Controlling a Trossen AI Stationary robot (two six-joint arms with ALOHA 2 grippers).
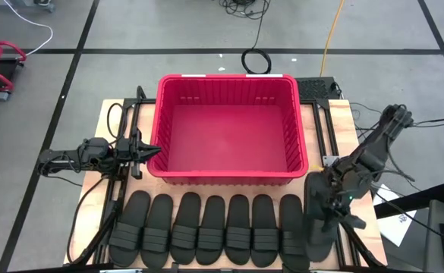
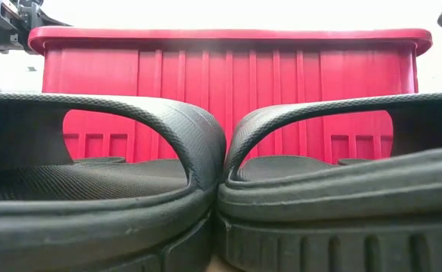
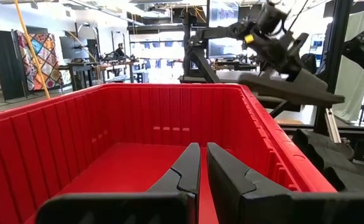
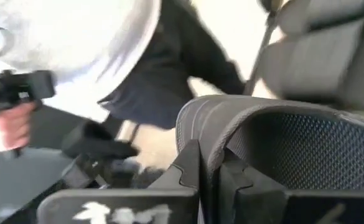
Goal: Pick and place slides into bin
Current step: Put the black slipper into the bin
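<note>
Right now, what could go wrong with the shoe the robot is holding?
The right gripper pinches only the strap edge of one slide, which hangs tilted, so it might slip out on the way. The bin has a tall wall and rim; a low carry could knock the slide against it. The left gripper waits shut at the bin's left rim, so a wide swing might bump it.

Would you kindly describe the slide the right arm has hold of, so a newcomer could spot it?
Start at the red bin; a row of black slides lies along its near wall. The one sought is at the row's right end. Unlike the others, the right pincer grips its strap.
</note>
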